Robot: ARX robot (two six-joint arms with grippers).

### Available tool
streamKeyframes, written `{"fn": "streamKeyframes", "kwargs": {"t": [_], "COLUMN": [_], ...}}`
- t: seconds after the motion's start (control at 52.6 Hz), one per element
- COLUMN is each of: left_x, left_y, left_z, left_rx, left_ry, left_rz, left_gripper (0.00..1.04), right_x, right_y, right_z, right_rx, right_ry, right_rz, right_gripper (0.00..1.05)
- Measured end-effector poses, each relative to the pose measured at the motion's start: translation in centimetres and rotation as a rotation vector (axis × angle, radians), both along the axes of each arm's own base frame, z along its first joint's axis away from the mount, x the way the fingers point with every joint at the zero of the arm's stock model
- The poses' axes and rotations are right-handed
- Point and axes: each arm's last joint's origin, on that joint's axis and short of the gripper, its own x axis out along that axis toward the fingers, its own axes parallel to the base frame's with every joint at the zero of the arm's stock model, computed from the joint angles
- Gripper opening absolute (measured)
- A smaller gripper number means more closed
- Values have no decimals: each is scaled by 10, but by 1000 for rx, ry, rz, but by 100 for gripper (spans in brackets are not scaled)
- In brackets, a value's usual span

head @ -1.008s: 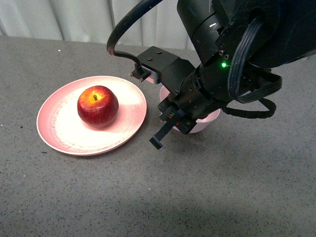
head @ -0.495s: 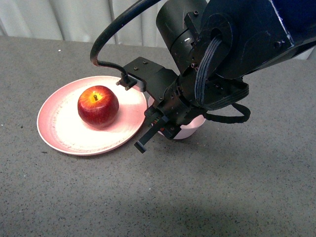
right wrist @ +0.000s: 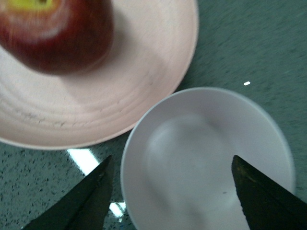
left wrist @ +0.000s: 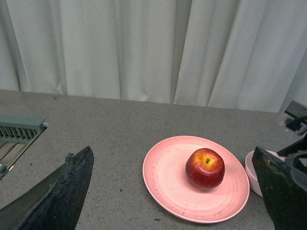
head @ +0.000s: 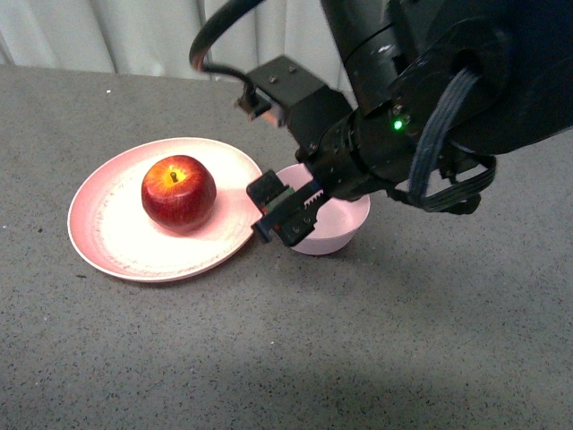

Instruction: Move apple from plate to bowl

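Observation:
The dark-red apple (head: 178,192) sits on the salmon-pink plate (head: 112,235) at the left. The small pale pink bowl (head: 338,229) stands empty just right of the plate, almost touching it. My right gripper (head: 279,215) is open and empty, hovering over the bowl's plate-side rim. In the right wrist view the right gripper (right wrist: 171,160) straddles the bowl (right wrist: 144,125), with the apple (right wrist: 57,33) and plate (right wrist: 120,96) beyond. My left gripper (left wrist: 171,152) is open and empty, well back from the plate (left wrist: 165,175), apple (left wrist: 205,167) and bowl (left wrist: 250,165).
The grey speckled tabletop (head: 269,358) runs all round. White curtains (left wrist: 144,48) hang behind the table. A grey ridged metal piece (left wrist: 19,128) lies at the table's edge in the left wrist view. My bulky right arm (head: 430,98) hangs over the table's right half.
My right gripper swung left towards the plate, then rose and turned above the bowl's rim. The bowl seems to have shifted slightly left, closer to the plate. The apple has not moved.

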Motion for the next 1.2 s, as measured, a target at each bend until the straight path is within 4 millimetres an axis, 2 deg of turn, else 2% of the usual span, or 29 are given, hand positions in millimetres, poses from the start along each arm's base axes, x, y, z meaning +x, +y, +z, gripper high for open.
{"fn": "streamKeyframes", "kwargs": {"t": [0.133, 0.342, 0.419, 0.476, 0.514, 0.666, 0.761, 0.856, 1.066, 1.199], "left_x": [0, 0, 0, 0, 0, 0, 0, 0, 0, 0], "left_y": [0, 0, 0, 0, 0, 0, 0, 0, 0, 0], "left_z": [0, 0, 0, 0, 0, 0, 0, 0, 0, 0], "left_rx": [0, 0, 0, 0, 0, 0, 0, 0, 0, 0], "left_ry": [0, 0, 0, 0, 2, 2, 2, 2, 2, 2], "left_rz": [0, 0, -1, 0, 1, 1, 0, 0, 0, 0], "left_gripper": [98, 98, 98, 98, 98, 98, 98, 98, 98, 98], "right_x": [-6, -23, -33, -52, -64, -92, -108, -130, -157, -176], "right_y": [-20, -65, -83, -101, -113, -140, -151, -166, -182, -190], "right_z": [20, 23, 17, 18, 27, 51, 51, 52, 58, 70], "right_rx": [46, 40, 113, 232, 312, 399, 393, 382, 390, 394], "right_ry": [-76, -139, -425, -578, -659, -747, -734, -719, -721, -725], "right_rz": [-100, -307, -589, -681, -706, -722, -723, -723, -727, -727], "right_gripper": [96, 95, 81, 69, 60, 36, 22, 1, 1, 1]}}
